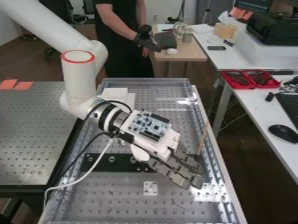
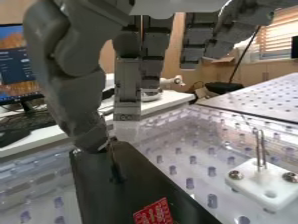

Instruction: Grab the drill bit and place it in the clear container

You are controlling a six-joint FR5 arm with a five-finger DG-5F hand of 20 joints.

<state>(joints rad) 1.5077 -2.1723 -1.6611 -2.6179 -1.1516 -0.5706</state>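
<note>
At the thumb's tip, a slender dark piece, probably the drill bit (image 2: 115,165), stands upright in the dark slab (image 2: 143,185); whether it is grasped by the hand (image 1: 183,172) cannot be told, so a firm grip should be confirmed before lifting.

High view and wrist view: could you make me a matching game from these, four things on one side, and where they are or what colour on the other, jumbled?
Things:
1. Computer mouse
2. Pair of open trays
3. Circuit board
4. Small plate with a metal wire loop

Places and colours:
A. Mounted just above the hand
B. Red, on the white table
C. White, on the bench
D. Black, on the white table

Pairs: 1-D, 2-B, 3-A, 4-C
</note>
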